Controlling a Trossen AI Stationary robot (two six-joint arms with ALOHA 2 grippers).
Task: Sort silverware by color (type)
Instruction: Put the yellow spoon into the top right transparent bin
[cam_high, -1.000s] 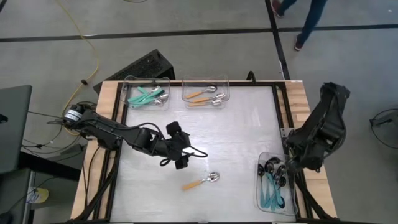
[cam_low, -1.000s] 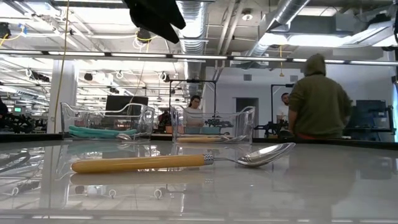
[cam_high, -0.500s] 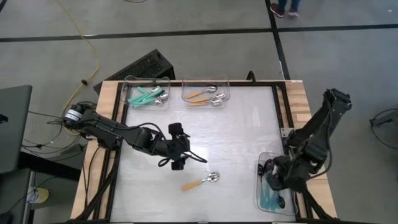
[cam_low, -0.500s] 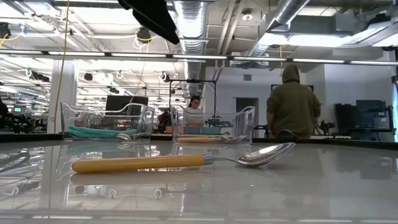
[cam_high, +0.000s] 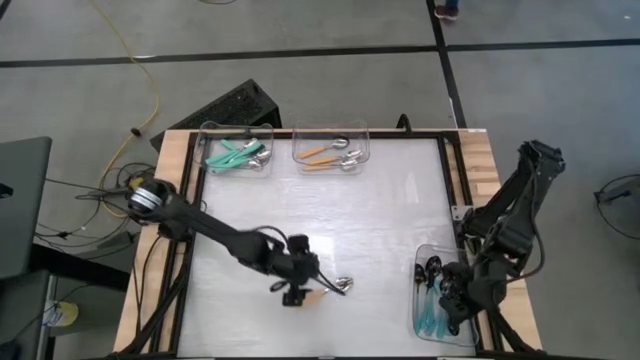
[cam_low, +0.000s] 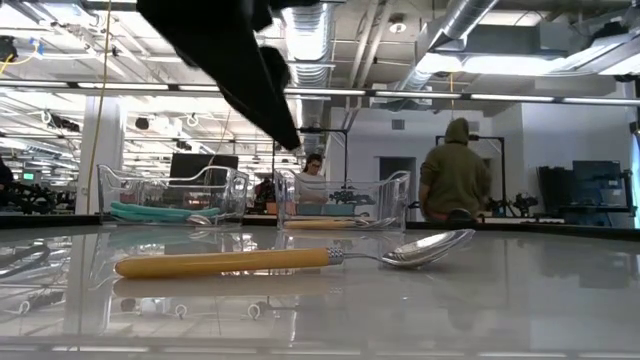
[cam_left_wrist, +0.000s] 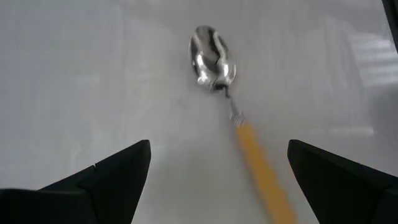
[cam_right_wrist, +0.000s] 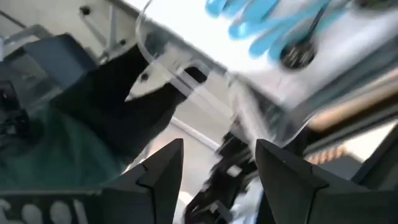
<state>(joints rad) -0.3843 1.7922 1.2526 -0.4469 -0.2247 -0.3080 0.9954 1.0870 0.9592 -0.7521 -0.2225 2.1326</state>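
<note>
**Ana:** High view first. How much is sorted? I see three clear bins. The bin at the upper left of the frame (cam_high: 238, 150) has teal spoons (cam_high: 232, 156) in it. The bin next to it (cam_high: 331, 148) has orange spoons (cam_high: 320, 152). The bin at the lower right (cam_high: 440, 300) has teal-handled spoons with dark bowls (cam_high: 432, 308).

**Ben:** So most of the job looks done. Only one spoon is out on the desk (cam_high: 380, 220). It is the orange-handled spoon (cam_high: 330, 288) near the bottom middle of the frame (I think it belongs with the other orange ones).

**Ana:** Where are the arms?

**Ben:** The left end effector (cam_high: 297, 290) is right over that spoon's handle end. Its fingers are spread wide and hold nothing. The right end effector (cam_high: 455, 292) is over the lower right bin. In the right wrist view its fingers (cam_right_wrist: 158, 168) stand apart with nothing between them.

**Ana:** What does one view show that another misses?

**Ben:** In the left wrist view the shiny bowl and orange handle (cam_left_wrist: 261, 171) lie between the two dark fingers (cam_left_wrist: 112, 177), not touched. From above, the arm hides the handle. The low view shows the spoon (cam_low: 300, 258) lying flat on the desk, and people far behind.
</note>
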